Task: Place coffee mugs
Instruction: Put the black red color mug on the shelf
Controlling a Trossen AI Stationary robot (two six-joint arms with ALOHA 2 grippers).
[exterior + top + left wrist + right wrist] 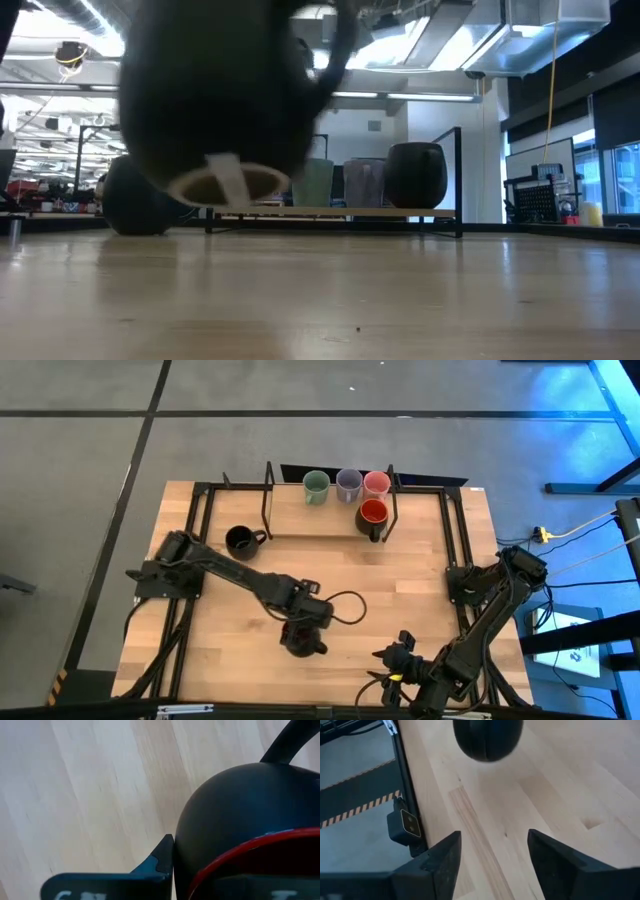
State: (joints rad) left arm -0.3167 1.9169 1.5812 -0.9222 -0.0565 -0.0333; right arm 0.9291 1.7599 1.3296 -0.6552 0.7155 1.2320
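My left gripper [301, 632] hangs over the table's near middle, shut on a mug that is dark outside and red inside [235, 815]. In the low view this mug [215, 100] fills the upper left, its pale base [226, 185] above the tabletop. A black mug [240, 540] stands on the table at the far left. Green [316, 487], lavender [348, 484] and pink [376, 483] mugs stand in a row on the far rack, with a mug that is black outside and red inside [372, 514] in front of the pink one. My right gripper [492, 855] waits open near the table's near right edge. My left gripper holds the dark mug at its red rim [235, 851], coming from above. One finger [159, 860] lies against the outside of the wall; the other finger reaches inside the mug. The mug is lifted clear of the table, slightly tilted, and its base [226, 185] shows from below.
A black metal frame [268, 500] borders the far rack, and black rails [196, 520] run along the table's left and right sides. A cable loops in the air beside the left gripper [345, 605]. Bare wood [400, 580] lies between the rack and my right arm.
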